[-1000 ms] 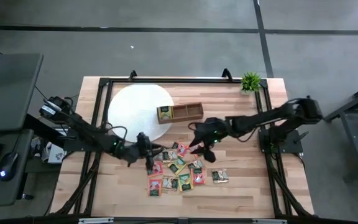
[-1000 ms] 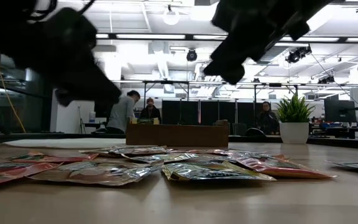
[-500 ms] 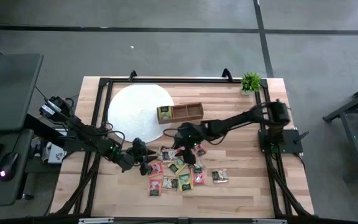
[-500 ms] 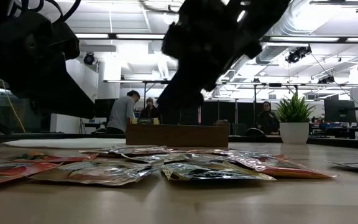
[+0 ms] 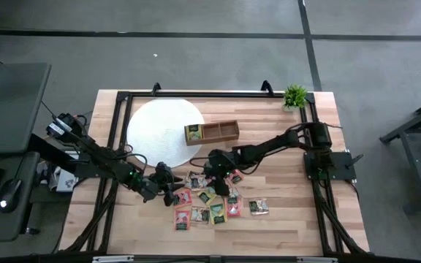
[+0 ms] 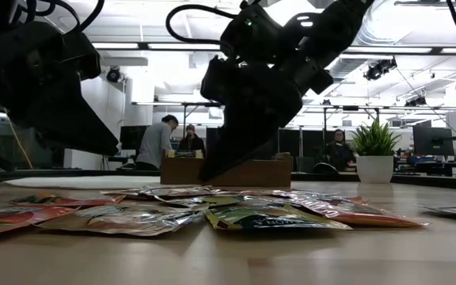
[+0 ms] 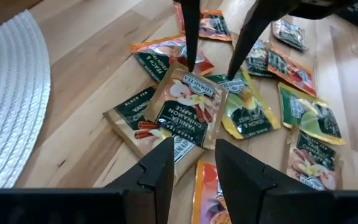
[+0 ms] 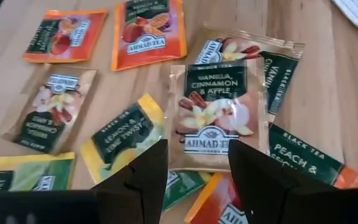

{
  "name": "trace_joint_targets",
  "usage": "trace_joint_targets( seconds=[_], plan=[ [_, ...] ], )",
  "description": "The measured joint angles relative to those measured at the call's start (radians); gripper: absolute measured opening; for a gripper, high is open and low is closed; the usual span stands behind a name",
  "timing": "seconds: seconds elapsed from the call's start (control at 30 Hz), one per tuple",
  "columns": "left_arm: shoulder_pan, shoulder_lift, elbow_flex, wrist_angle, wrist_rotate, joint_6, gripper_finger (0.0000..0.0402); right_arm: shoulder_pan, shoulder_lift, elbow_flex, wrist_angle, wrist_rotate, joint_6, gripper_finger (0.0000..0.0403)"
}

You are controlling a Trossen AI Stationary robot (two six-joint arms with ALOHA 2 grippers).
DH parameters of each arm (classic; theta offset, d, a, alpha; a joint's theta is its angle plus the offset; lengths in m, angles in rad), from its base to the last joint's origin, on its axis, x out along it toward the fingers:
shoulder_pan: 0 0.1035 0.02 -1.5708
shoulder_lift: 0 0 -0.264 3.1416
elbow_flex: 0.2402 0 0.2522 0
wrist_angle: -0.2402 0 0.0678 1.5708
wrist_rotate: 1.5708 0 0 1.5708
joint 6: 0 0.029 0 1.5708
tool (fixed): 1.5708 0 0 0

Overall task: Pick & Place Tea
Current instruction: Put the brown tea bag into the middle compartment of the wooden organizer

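the tea packets [image 5: 212,201] lie in a loose, overlapping spread on the wooden table [image 5: 283,219], just in front of the wooden tray [image 5: 212,132] and beside the white round mat [image 5: 156,128]. the right gripper [image 5: 216,177] hangs low over the far edge of the pile, its fingers parted to a moderate gap and empty, straddling a tan vanilla, cinnamon and apple packet [image 8: 218,115] that rests on top of others. the left gripper [image 5: 168,191] waits at the pile's left edge, also part-open and holding nothing. these packets look feather-light, thin and glossy, so likely slippery and prone to slide or lift a neighbour. i judge an exposed edge or corner the best hold, pinched across the flat.
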Motion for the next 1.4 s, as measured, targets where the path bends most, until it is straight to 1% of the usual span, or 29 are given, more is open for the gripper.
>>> trace_joint_targets(
  seconds=[0.3, 0.83, 1.07, 1.23, 1.4],
  plan=[
    [0.000, 0.000, 0.000, -0.003, 0.002, -0.025, 0.0115, -0.001, 0.000, 0.000, 0.001, 0.035, -0.014, 0.0165],
    [0.000, 0.000, 0.000, -0.003, -0.003, -0.033, 0.0115, -0.001, 0.001, 0.000, 0.005, 0.053, -0.014, 0.0165],
    [0.001, 0.000, 0.000, -0.003, -0.011, -0.047, 0.0115, 0.010, 0.041, -0.001, 0.017, 0.052, -0.013, 0.0165],
    [0.001, 0.001, 0.000, -0.002, -0.027, -0.085, 0.0115, 0.010, 0.052, 0.000, 0.021, 0.051, -0.014, 0.0165],
    [0.001, 0.001, 0.000, -0.001, -0.019, -0.196, 0.0115, 0.010, 0.053, 0.000, 0.019, 0.081, -0.017, 0.0165]
  ],
)
